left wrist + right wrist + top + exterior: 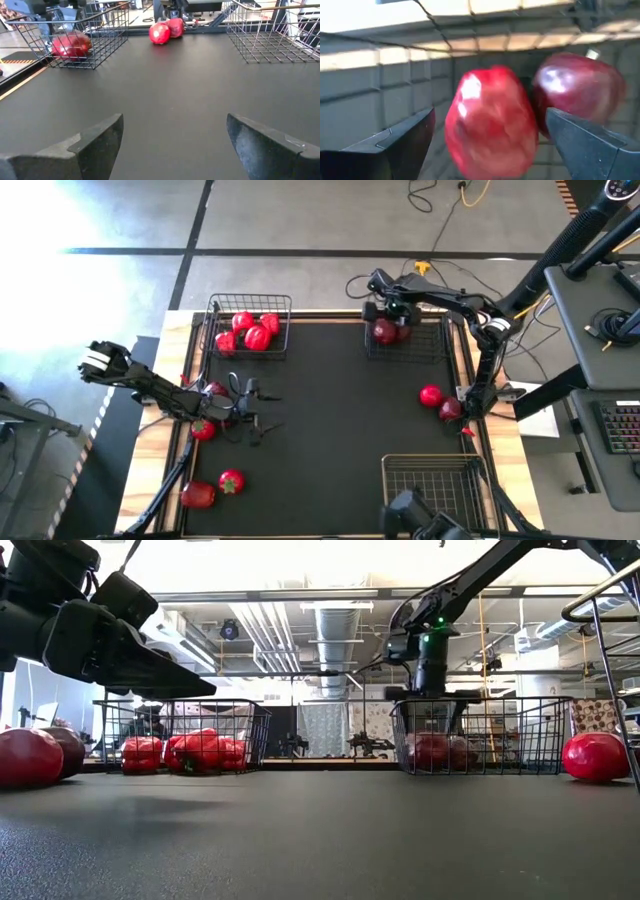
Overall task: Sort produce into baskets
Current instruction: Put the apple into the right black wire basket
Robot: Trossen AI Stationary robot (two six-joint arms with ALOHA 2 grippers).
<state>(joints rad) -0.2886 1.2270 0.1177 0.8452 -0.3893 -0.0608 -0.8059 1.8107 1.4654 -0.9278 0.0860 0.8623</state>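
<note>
Our right end effector [385,312] hangs released over two fruits [490,122] in the far-right basket [432,350]; our left end effector [258,413] is released above the tabletop [330,410].

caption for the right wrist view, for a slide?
Right gripper open above two red fruits, a bright one and a darker maroon one, inside a wire basket.

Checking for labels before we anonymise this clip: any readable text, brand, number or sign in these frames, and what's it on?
None readable in any view.
Wire baskets, produce and black mat: no labels or markings visible.
Keyboard at the desk on the right of the high view: keys too small to read.
Yellow-and-black hazard stripe at the table edge in the left wrist view: a pattern, no text.
</note>
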